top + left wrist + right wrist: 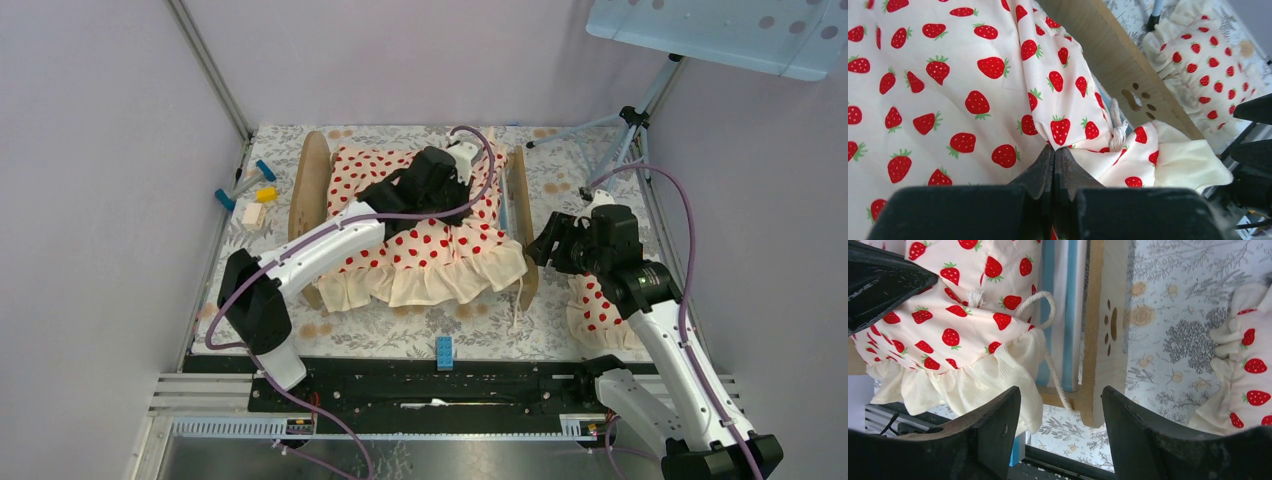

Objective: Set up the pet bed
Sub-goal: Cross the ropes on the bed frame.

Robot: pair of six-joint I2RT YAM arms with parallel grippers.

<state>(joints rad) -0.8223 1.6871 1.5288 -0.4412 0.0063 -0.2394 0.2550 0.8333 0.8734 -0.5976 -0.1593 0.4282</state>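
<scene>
The pet bed (312, 190) is a light-wood frame with a blue-and-white striped mattress (1060, 315), standing mid-table. A cream strawberry-print ruffled blanket (430, 255) is draped over it. My left gripper (450, 195) reaches over the bed and is shut on a fold of that blanket (948, 75); its jaws meet with cloth pinched at the tips (1054, 150). My right gripper (1060, 395) is open beside the paw-print end board (1098, 340), and its jaws straddle that board's lower corner and a loose white cord (1048, 305) without touching either. The matching pillow (595, 310) lies right of the bed.
A floral mat (470, 325) covers the table. A blue block (443, 352) stands at the near edge. Small blue and yellow pieces (250, 195) lie left of the bed. A tripod (630, 115) stands at the back right. Walls close in on both sides.
</scene>
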